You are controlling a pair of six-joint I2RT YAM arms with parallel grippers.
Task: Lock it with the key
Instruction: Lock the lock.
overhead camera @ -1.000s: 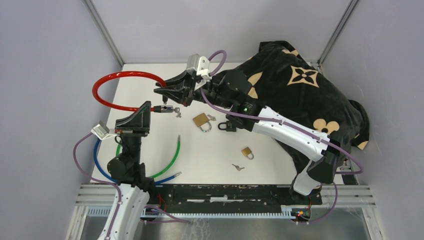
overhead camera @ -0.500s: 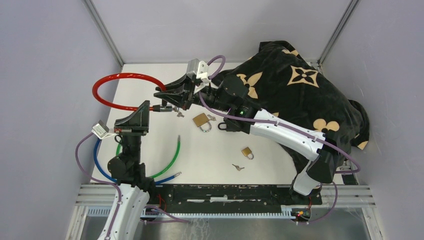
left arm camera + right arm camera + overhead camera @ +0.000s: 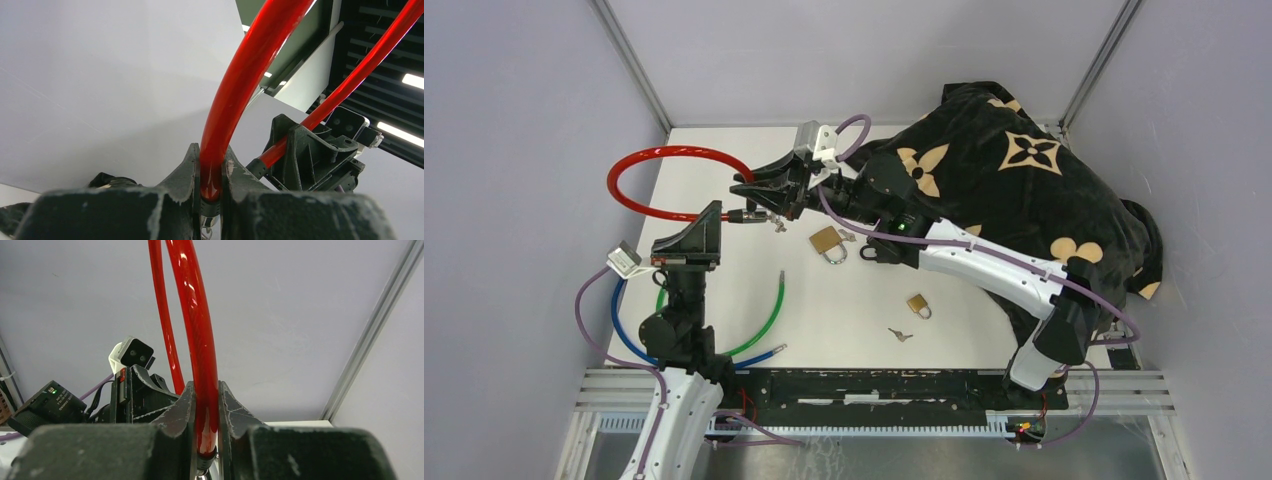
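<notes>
left gripper (image 3: 211, 167), right gripper (image 3: 205, 405) both pinch red cable (image 3: 199, 350), clear on my wrist views; only top view shows brass padlock (image 3: 826, 241) near right.

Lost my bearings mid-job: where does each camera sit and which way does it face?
Top external: above and behind the bases, looking down at the table; both arms show, left gripper and right gripper clamping the cable.
Left wrist: on the left arm, looking along its fingers at the cable and right gripper.
Right wrist: mirrored, past its fingers to the left gripper.
Shared: the cable, in all three.
</notes>
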